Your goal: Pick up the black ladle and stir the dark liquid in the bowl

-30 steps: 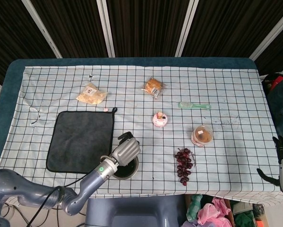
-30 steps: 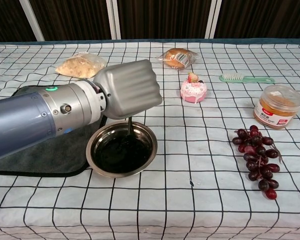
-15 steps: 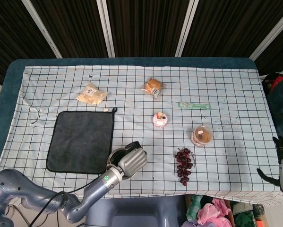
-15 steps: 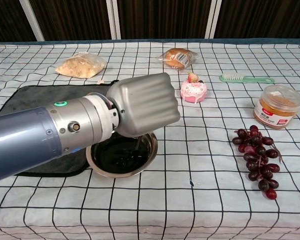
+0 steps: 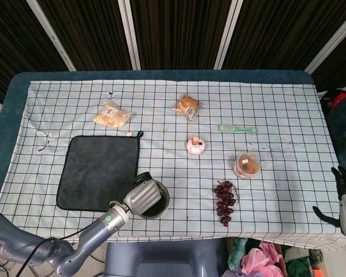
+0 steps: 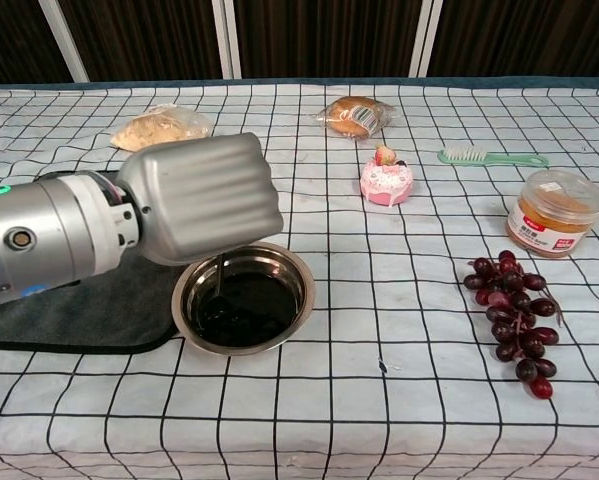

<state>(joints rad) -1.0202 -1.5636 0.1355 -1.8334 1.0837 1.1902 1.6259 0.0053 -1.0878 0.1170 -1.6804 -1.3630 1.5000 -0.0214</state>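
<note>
chest view | left robot hand (image 6: 194, 200) grips ladle (image 6: 219, 280) | ladle head submerged in bowl (image 6: 299, 275)

From my station both views were bright and even, with the light coming from above. The cloth (image 5: 276, 115) looked almost white in the head view, without hard shadows. In the chest view the left hand (image 6: 201, 198) was very near the lens, big and a little soft, and it put a soft shadow over the bowl (image 6: 243, 297). The liquid (image 6: 241, 310) showed small glints. The grapes (image 6: 514, 318) and the jar (image 6: 553, 210) were sharp. The backdrop stayed dark, and the grid lines bent slightly near the head view's edges.
</note>
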